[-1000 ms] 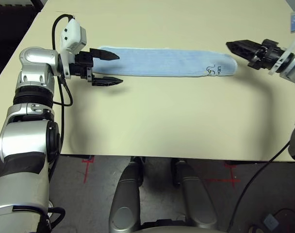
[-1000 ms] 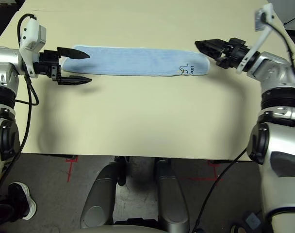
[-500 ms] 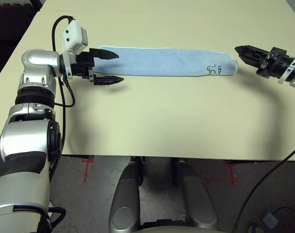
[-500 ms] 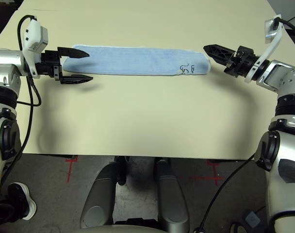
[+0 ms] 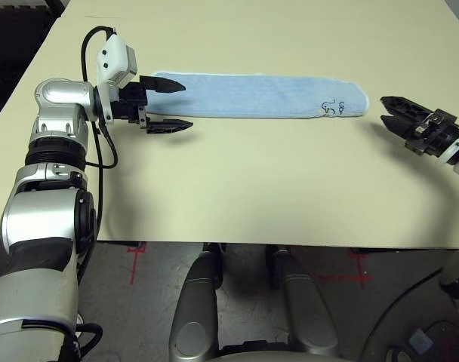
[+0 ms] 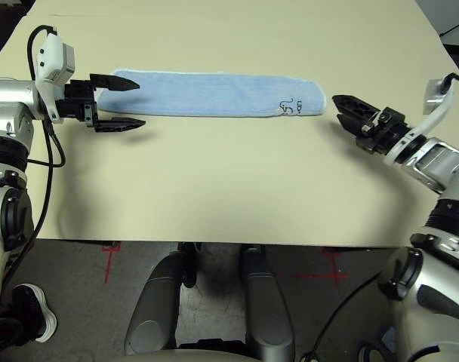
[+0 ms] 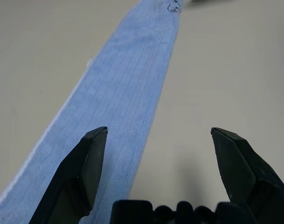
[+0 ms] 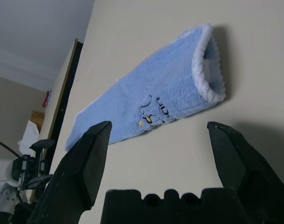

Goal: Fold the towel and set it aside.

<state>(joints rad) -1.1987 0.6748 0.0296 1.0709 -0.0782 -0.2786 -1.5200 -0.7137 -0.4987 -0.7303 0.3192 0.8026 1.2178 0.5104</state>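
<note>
The towel (image 5: pixel 260 96) lies on the far half of the table, folded into a long narrow light-blue strip with black marks (image 5: pixel 333 108) near its right end. My left gripper (image 5: pixel 187 105) stands open at the strip's left end. Its far finger is over the cloth (image 7: pixel 132 79) and its near finger over bare table. My right gripper (image 5: pixel 383 110) is open too, with nothing between its fingers. It hovers a short way right of the towel's rolled right end (image 8: pixel 208 70), slightly nearer to me and apart from it.
The cream table (image 5: pixel 252 188) stretches bare from the towel to its front edge (image 5: pixel 252 243). Below that edge is grey floor with red tape marks (image 5: pixel 135 260). A black cable (image 5: pixel 90 98) loops beside my left wrist.
My right gripper has drawn back from the towel's right end, moving right and toward me. The left gripper and the towel have stayed put.
</note>
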